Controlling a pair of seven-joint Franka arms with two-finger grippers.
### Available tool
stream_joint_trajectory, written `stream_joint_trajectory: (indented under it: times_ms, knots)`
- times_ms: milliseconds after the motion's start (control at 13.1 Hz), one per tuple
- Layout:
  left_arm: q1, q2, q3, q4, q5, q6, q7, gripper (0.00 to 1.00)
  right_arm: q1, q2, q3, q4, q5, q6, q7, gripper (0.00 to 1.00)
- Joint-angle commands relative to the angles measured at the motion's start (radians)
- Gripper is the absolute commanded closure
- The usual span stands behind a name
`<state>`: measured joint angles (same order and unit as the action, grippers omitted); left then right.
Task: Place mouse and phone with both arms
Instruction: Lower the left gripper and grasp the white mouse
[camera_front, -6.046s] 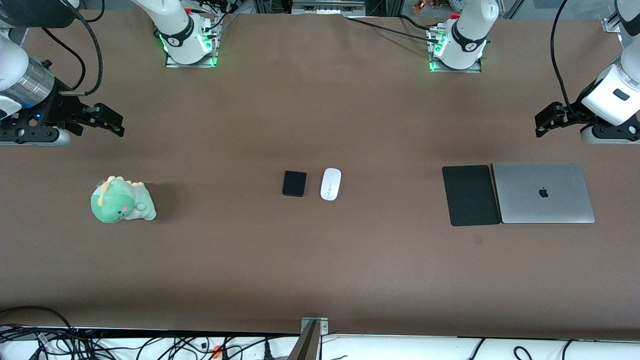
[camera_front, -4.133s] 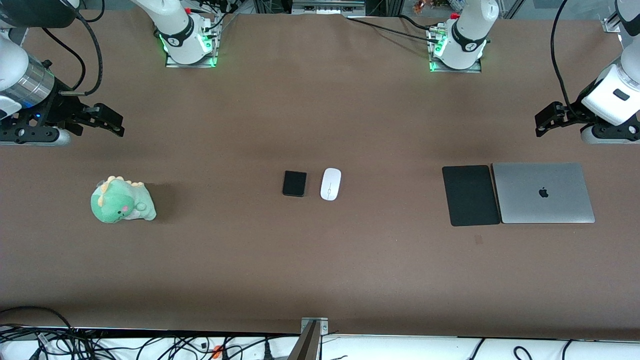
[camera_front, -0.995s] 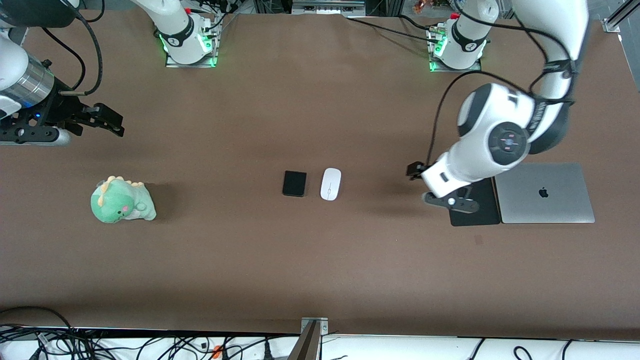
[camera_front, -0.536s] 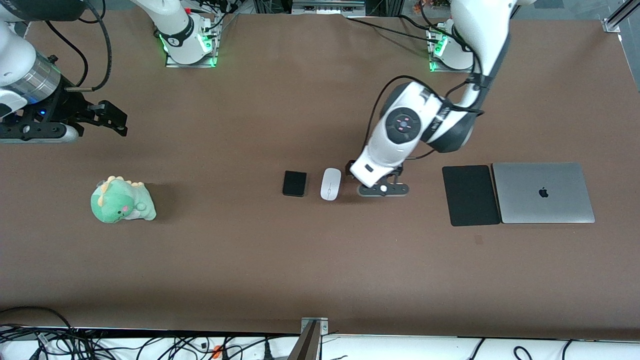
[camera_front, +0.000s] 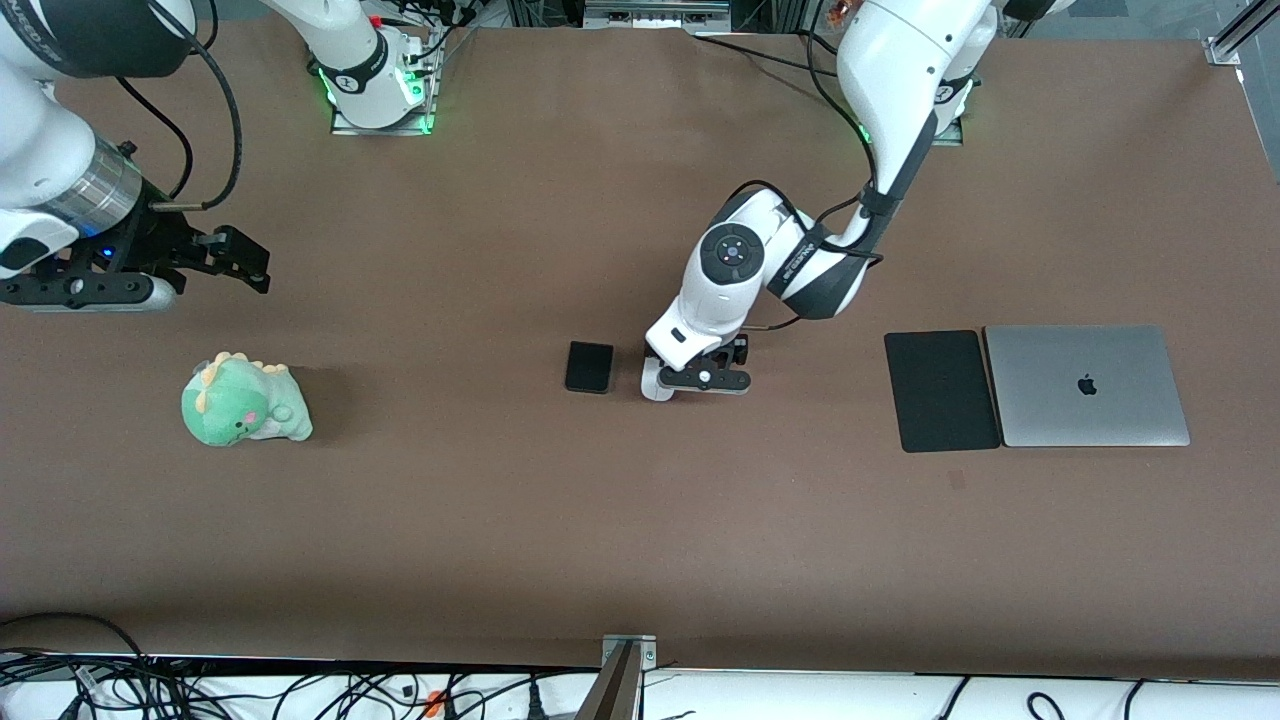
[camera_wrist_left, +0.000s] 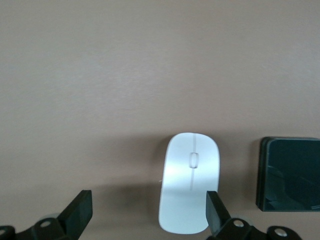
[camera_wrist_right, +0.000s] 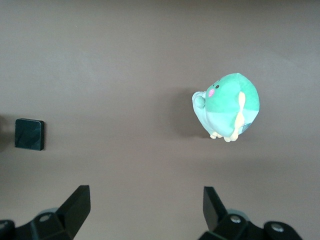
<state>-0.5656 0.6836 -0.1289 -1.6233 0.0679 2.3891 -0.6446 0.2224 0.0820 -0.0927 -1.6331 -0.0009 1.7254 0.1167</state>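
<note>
mouse: lies flat on the table at mid-frame in the front view, mostly hidden there under the left wrist; the left wrist view shows it whole, white, with a grey line down its middle.
long axis: in the front view runs toward and away from the camera; in the left wrist view it runs crosswise to the line between the two fingertips, so the fingers would close across the mouse's short width.
phone: black slab just beside the mouse, toward the right arm's end of the table, apart from it and parallel to it.
left gripper: over the mouse, fingers spread wide and empty; one fingertip overlaps the mouse's edge on the phone's side, the other stands over bare table, so the gap sits off-centre from the mouse.
next move (judgement): shift toward the phone until the mouse lies midway, then descend.
right gripper: upper left of the front view, in the air, well apart from the phone; fingers wide, empty.
nearer arm: the left for the mouse and the phone alike.
plush dinosaur: on the table, below the right gripper in the front view.
pad and laptop: side by side at right of frame.
</note>
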Motion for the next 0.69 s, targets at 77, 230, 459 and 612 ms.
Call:
stream_joint_trajectory:
  times_ms: [77, 230, 459, 612]
  knots:
    - [-0.066, 0.072, 0.023, 0.022, 0.1, 0.097, -0.013, 0.0, -0.008, 0.047, 0.001, 0.029, 0.009, 0.0, -0.011, 0.0]
    - [-0.066, 0.094, 0.023, 0.026, 0.164, 0.119, -0.013, 0.0, 0.008, 0.045, 0.008, 0.027, 0.006, -0.01, -0.015, 0.0]
    - [-0.083, 0.109, 0.023, 0.029, 0.17, 0.121, -0.024, 0.0, 0.008, 0.044, 0.008, 0.029, 0.007, -0.067, -0.077, 0.0]
    - [-0.094, 0.12, 0.025, 0.031, 0.17, 0.139, -0.026, 0.0, 0.006, 0.045, 0.007, 0.029, 0.013, -0.069, -0.144, 0.0]
